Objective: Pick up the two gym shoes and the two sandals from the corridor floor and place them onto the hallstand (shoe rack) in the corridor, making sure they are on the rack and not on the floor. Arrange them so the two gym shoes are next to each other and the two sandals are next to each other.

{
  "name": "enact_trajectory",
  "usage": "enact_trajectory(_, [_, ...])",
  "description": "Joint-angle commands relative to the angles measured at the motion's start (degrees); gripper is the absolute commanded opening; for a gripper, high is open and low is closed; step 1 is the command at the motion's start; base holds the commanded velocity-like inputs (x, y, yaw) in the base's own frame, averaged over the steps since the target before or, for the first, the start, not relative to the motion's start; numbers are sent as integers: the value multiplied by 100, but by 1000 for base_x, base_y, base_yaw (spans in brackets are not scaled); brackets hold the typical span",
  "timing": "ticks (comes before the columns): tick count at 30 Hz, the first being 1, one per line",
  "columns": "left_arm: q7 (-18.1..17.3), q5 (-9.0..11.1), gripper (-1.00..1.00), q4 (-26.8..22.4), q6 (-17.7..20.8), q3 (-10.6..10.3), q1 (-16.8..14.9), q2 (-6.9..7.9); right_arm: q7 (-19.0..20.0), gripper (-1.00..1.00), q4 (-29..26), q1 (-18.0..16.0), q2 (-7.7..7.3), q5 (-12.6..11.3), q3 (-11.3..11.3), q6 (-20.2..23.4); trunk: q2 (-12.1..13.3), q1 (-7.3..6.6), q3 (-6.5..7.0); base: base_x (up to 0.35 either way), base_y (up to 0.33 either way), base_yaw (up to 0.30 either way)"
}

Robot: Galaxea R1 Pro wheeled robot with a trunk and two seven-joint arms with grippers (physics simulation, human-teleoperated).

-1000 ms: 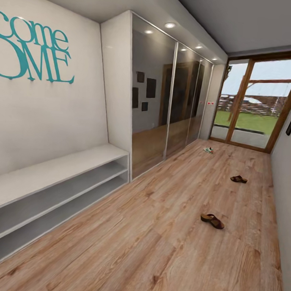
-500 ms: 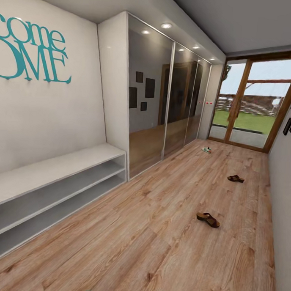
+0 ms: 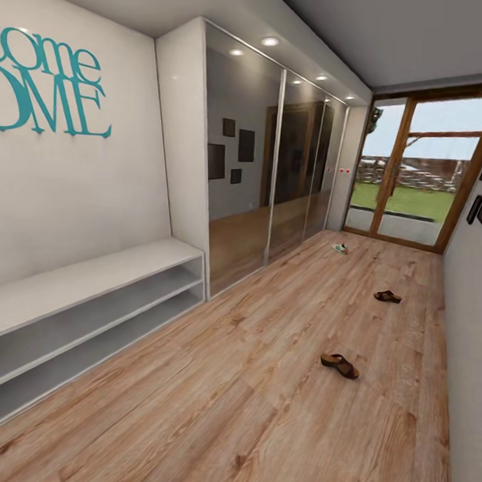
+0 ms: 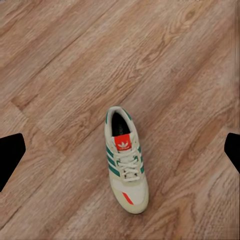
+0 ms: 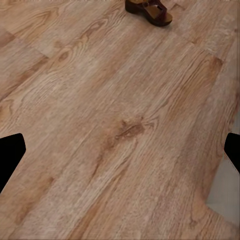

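A white gym shoe (image 4: 126, 160) with green stripes and a red-orange tongue lies on the wood-plank corridor floor (image 3: 248, 395), below my open left gripper (image 4: 123, 150), whose dark fingertips (image 4: 11, 156) stand far apart on either side of it. A second gym shoe (image 3: 340, 249) lies far down the corridor near the glass door. Two brown sandals rest on the floor: a near sandal (image 3: 339, 364) and a farther sandal (image 3: 387, 296). My right gripper (image 5: 123, 150) hangs open over bare planks, with a sandal (image 5: 149, 11) well beyond it. The hallstand is the low shelved bench along the left wall.
A long pale grey two-tier bench (image 3: 91, 290) without upper shelves runs along the left wall under teal lettering. Mirrored wardrobe doors (image 3: 272, 165) follow it. A wood-framed glass door (image 3: 412, 171) closes the far end. The right wall (image 3: 469, 314) stands close.
The whole head view has shifted a little, so the bench, the wardrobe and the shoes sit slightly further left in the picture. The shoes themselves have not moved on the floor.
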Motion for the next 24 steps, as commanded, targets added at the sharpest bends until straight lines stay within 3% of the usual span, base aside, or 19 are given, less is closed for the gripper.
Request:
enact_trajectory(1, [1, 0, 100, 3, -18, 13, -4, -1, -11, 100, 5, -4, 0, -1, 3, -18, -3, 0, -6, 105, -245, 0])
enact_trajectory(18, [-3, 0, 100, 11, -19, 16, 2, -1, -11, 100, 31, -4, 0, 2, 9, -17, -3, 0, -6, 137, -248, 1])
enact_trajectory(24, [-1, 0, 100, 11, -19, 18, -4, 0, -11, 100, 32, -4, 6, 1, 9, -17, -3, 0, -15, 246, -184, 132])
